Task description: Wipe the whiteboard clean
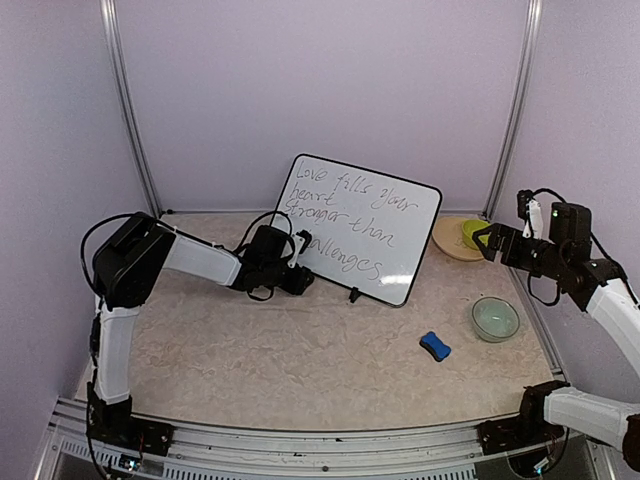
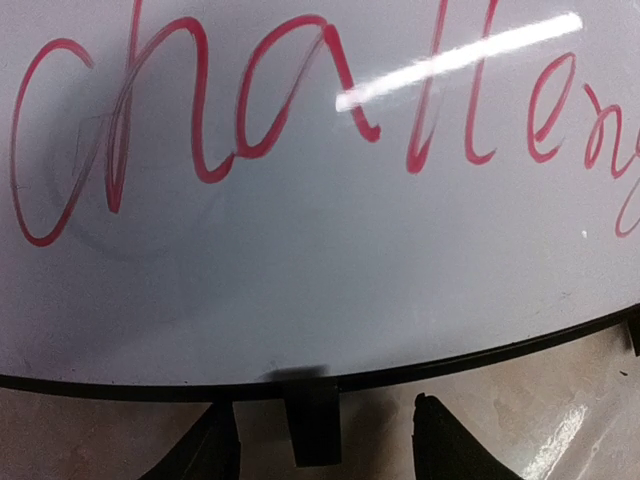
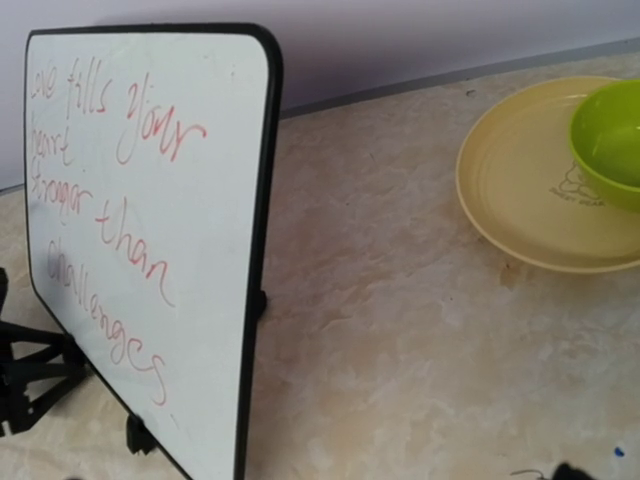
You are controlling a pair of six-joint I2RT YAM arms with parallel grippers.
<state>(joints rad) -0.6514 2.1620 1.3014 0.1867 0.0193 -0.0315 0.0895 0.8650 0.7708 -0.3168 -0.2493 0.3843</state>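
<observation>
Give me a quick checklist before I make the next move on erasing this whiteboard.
1. Board wiped: not ok, red handwriting covers the whiteboard.
2. Board steady: ok, it stands propped and tilted on the table.
3. Eraser held: not ok, the blue eraser lies on the table, apart from both arms.
4. Left gripper free: ok, fingers apart and empty at the board's bottom edge.
5. Right gripper free: ok, it hovers by the yellow plate.
</observation>
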